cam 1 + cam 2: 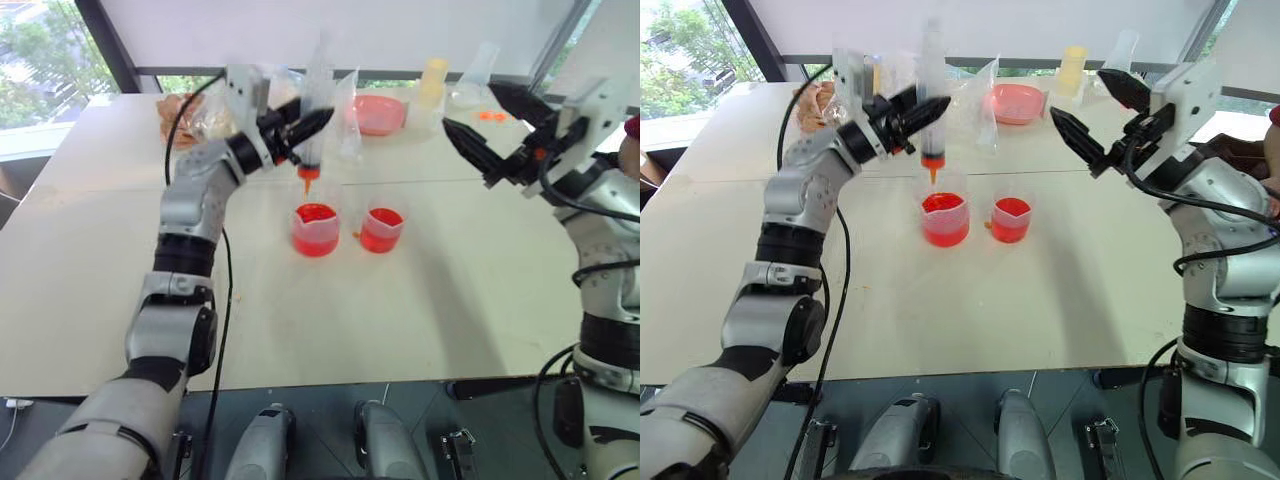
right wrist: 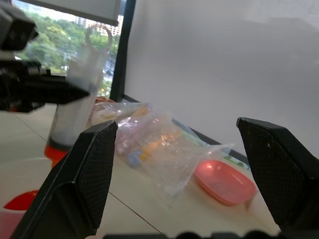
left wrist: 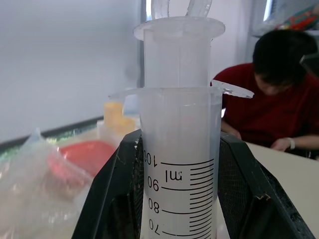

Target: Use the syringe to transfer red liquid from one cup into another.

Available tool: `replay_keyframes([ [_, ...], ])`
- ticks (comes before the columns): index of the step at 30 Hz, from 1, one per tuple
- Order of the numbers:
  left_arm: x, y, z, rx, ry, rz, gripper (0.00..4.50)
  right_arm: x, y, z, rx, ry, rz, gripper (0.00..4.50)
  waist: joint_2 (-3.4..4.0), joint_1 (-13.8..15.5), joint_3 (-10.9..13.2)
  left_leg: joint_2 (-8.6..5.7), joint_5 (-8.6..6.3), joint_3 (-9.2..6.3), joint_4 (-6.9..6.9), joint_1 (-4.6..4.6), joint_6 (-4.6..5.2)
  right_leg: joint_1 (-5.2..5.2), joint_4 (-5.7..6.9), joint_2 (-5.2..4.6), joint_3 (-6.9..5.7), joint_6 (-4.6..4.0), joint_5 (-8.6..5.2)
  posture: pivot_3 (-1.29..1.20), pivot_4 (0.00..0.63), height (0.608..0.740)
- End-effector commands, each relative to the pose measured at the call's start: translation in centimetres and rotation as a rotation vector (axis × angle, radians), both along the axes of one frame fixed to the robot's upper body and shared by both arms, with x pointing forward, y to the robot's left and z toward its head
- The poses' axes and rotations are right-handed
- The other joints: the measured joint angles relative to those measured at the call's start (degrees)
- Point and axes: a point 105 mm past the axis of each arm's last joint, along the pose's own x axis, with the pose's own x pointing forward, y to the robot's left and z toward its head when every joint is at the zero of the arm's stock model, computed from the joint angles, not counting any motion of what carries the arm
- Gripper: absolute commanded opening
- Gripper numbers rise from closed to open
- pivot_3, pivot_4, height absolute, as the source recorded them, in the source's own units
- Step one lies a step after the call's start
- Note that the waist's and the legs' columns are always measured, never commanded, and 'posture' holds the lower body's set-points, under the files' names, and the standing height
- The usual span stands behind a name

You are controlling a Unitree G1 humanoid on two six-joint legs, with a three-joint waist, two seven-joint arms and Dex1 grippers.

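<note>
My left gripper (image 1: 312,122) is shut on the syringe (image 1: 316,95), a clear barrel with black marks that it holds upright; its black fingers (image 3: 112,199) flank the barrel (image 3: 179,164). The white plunger stands a little out of the barrel. The orange tip (image 1: 308,179) hangs just above the larger cup (image 1: 316,231), which holds red liquid (image 1: 315,214). To its right, the smaller cup (image 1: 381,231) also holds red liquid. My right gripper (image 1: 470,107) is open and empty, raised to the right of both cups; from its wrist the syringe (image 2: 77,99) shows beyond its wide-apart fingers (image 2: 84,184).
At the back of the table lie clear plastic bags (image 1: 345,115), a pink dish (image 1: 378,113), a yellow-topped bottle (image 1: 432,85) and a clear flask (image 1: 480,72). A person in a red shirt (image 3: 284,109) sits at the table's far right. The table's front edge (image 1: 330,385) is near.
</note>
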Motion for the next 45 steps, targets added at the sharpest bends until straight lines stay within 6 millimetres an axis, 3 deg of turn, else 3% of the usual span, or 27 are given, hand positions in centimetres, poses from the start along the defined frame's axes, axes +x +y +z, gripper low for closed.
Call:
replay_keyframes([
  [1, -1.7, -2.6, 4.2, -0.043, -0.132, -0.107, 1.46, -0.3, -1.6, 1.7, -0.055, -0.088, -0.108, 3.98, 0.00, 0.09, 0.00, 0.00, 0.00, 0.09, 0.02, 0.00, 0.00, 0.01, 0.00, 0.00, -0.01, 0.00, 0.00, 0.00, 0.150, 0.740],
  [3, -1.7, -5.1, 3.5, -0.037, -0.121, -0.169, 1.46, 0.0, -2.1, 2.1, -0.070, -0.114, -0.143, 3.98, 0.00, 0.16, 0.00, 0.00, 0.00, 0.15, 0.05, 0.00, 0.01, 0.05, -0.03, 0.00, -0.01, 0.01, 0.00, 0.00, 0.150, 0.740],
  [7, -1.2, -7.8, 2.0, -0.046, -0.070, -0.216, 1.46, 0.3, -2.6, 2.7, -0.101, -0.156, -0.195, 3.98, 0.00, 0.10, 0.00, -0.02, -0.01, 0.16, 0.05, 0.03, 0.03, 0.12, -0.06, 0.00, -0.01, 0.01, 0.00, 0.00, 0.150, 0.740],
  [14, -1.3, -10.7, -0.6, -0.017, -0.023, -0.278, 1.46, 0.5, -2.7, 3.8, -0.170, -0.242, -0.260, 3.98, 0.00, -0.13, 0.00, 0.01, -0.01, 0.20, 0.03, 0.04, 0.04, 0.06, -0.04, 0.03, 0.00, 0.01, 0.00, 0.00, 0.150, 0.740],
  [19, -1.5, -11.1, -1.5, -0.008, -0.018, -0.297, 1.46, 1.0, -1.1, 4.9, -0.133, -0.300, -0.213, 3.98, 0.00, -0.06, 0.00, 0.01, -0.01, 0.20, 0.03, 0.04, 0.04, 0.07, -0.04, 0.03, 0.01, 0.01, 0.00, 0.00, 0.150, 0.740],
  [24, -2.0, -11.7, -1.9, 0.017, -0.031, -0.327, 1.46, 2.2, 1.1, 4.1, -0.155, -0.293, -0.145, 3.98, 0.01, -0.02, 0.00, 0.00, -0.01, 0.20, 0.03, 0.03, 0.04, 0.07, -0.04, 0.04, 0.01, 0.02, 0.00, 0.00, 0.150, 0.740],
  [35, -3.3, -12.3, -3.9, 0.111, -0.059, -0.396, 1.46, 3.1, 3.0, 3.4, -0.179, -0.291, -0.073, 3.98, 0.01, 0.00, 0.00, 0.00, -0.01, 0.18, 0.03, 0.02, 0.03, 0.07, -0.06, 0.04, 0.01, 0.02, 0.00, 0.00, 0.150, 0.740],
  [37, -3.1, -12.2, -3.8, 0.105, -0.054, -0.378, 1.46, 2.9, 3.4, 3.5, -0.180, -0.293, -0.050, 3.46, 0.01, -0.02, 0.00, 0.00, -0.01, 0.18, 0.03, 0.03, 0.04, 0.07, -0.06, 0.04, 0.01, 0.02, 0.00, 0.00, 0.150, 0.740],
  [41, -2.8, -12.1, -3.4, 0.087, -0.050, -0.361, 1.46, 2.8, 3.8, 3.0, -0.217, -0.274, -0.030, 1.74, 0.01, -0.09, 0.00, 0.00, -0.01, 0.17, 0.02, 0.04, 0.03, 0.07, -0.05, 0.04, 0.01, 0.01, 0.00, 0.00, 0.150, 0.740],
  [45, -2.5, -11.8, -2.7, 0.054, -0.039, -0.347, 1.46, 2.6, 3.1, 2.5, -0.253, -0.261, -0.056, 1.74, 0.01, 0.00, 0.00, 0.00, -0.01, 0.17, 0.03, 0.03, 0.04, 0.07, -0.06, 0.04, 0.01, 0.02, 0.00, 0.00, 0.150, 0.740],
])
